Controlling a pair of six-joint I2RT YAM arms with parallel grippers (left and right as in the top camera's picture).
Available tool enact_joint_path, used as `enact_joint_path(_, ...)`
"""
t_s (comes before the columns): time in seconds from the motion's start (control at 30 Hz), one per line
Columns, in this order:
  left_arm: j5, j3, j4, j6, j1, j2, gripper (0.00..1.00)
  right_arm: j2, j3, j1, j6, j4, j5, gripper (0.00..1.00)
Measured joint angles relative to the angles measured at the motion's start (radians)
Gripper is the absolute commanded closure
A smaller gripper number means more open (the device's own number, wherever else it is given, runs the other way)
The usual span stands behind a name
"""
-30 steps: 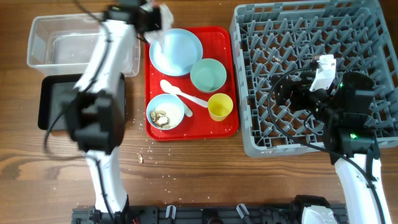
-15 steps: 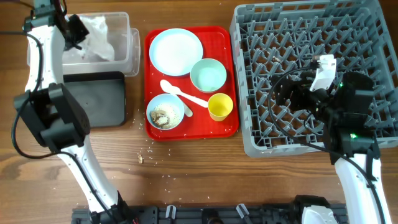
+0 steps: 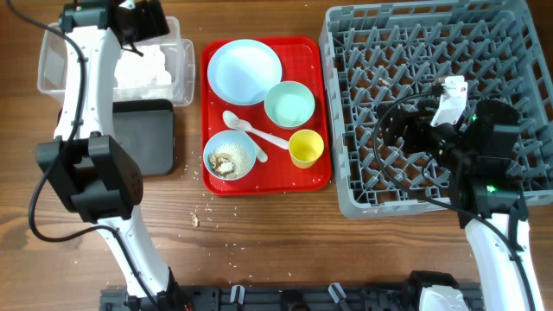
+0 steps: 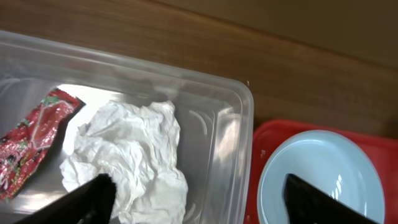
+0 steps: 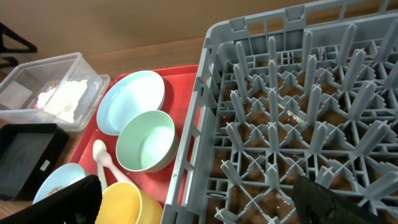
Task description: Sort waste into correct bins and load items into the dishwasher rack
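Crumpled white paper napkin (image 4: pixel 130 155): in clear tub (image 4: pixel 233 118), beside red wrapper (image 4: pixel 31 137). Left gripper (image 4: pixel 198 186) above tub, spread; right gripper (image 5: pixel 196 186) likewise spread.

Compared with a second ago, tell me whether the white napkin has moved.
Yes. The napkin went left, from above the red tray by the plate, into the clear tub.

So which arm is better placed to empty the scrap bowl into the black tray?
Left, likely: left gripper hovers open over the clear tub beside the black tray, near the scrap bowl; right gripper is over the rack.
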Motion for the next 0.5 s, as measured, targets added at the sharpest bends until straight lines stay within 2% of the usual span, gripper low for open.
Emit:
enact_joint_path(0.1,0.070,0.000,-0.072,0.031,-0.037,0.000,0.16,0.000,0.000,0.000,0.000,0.000,0.000,0.00)
enact_joint_path(0.3,0.174,0.000,-0.199,0.047,-0.222,0.000,0.16,0.000,0.000,0.000,0.016,0.001,0.000,0.00)
enact_joint_path(0.5,0.194,0.000,-0.306,0.049,-0.359,0.000,0.23,0.000,0.000,0.000,0.026,0.000,0.000,0.00)
